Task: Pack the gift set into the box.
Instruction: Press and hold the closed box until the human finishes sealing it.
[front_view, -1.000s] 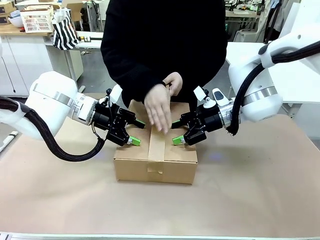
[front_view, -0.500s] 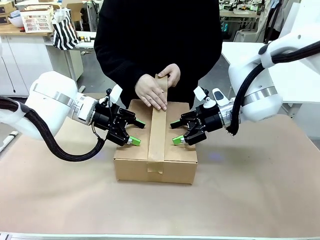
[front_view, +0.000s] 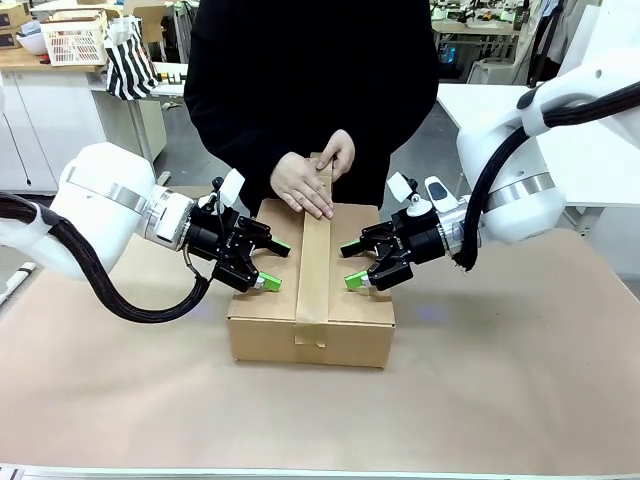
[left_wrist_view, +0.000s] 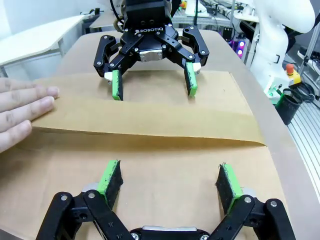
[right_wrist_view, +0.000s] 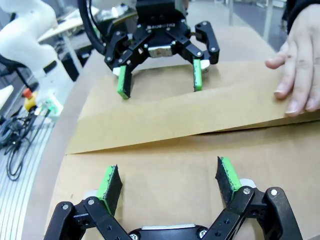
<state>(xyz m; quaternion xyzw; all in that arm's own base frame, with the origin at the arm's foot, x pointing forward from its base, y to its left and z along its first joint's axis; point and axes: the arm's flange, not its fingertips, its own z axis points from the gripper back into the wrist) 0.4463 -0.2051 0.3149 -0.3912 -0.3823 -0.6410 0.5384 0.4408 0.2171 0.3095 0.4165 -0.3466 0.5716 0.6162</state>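
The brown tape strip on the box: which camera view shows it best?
The front view: the tape strip runs whole along the box seam, from its near end on the front face to the person's hands. The left wrist view shows most of it; the right wrist view shows part, slightly raised.

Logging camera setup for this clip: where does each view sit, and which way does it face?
Front view: between the arms, facing the person; left gripper, right gripper and a hand over the box.
Left wrist view: left gripper below, facing the right gripper across the tape.
Right wrist view: right gripper below, facing the left gripper.
The wrist views share the tape strip.
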